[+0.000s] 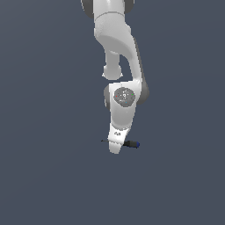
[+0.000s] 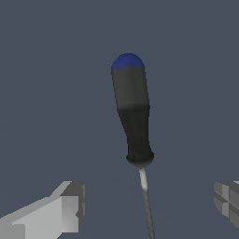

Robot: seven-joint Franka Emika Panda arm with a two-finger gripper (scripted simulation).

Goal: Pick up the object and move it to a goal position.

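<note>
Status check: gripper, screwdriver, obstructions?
Gripper open, fingers either side of the shaft. Screwdriver lying flat, not gripped. Nothing else in view.

The screwdriver (image 2: 134, 114) has a matt black handle that looks like plastic or rubber, capped with a smooth blue end, and a thin shaft with a dull grey metallic look running between the gripper's (image 2: 149, 207) 2 fingers. Those fingers (image 2: 60, 212) look like smooth matt pale grey plastic. The arm (image 1: 118, 48) is smooth white with a soft sheen. The floor (image 1: 44, 176) below is flat, matt slate grey.
</note>
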